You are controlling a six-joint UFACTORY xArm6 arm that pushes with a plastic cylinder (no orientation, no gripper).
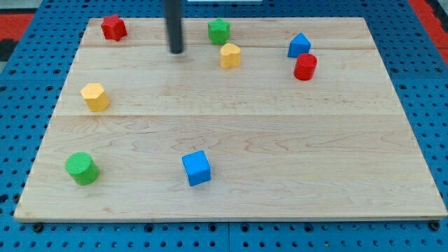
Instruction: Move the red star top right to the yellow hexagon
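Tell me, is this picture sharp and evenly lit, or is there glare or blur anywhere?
In the camera view, the light is soft and even on the wooden board, with no harsh glare; blocks such as the blue cube and green cylinder look crisp and cast only faint shadows; the rod looks slightly soft-edged, my tip moving between the red star and the green star.

Pale wooden board [280, 140] rests on blue pegboard [28, 140]; red corners.

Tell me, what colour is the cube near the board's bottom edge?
Blue cube, clearest in the camera view.
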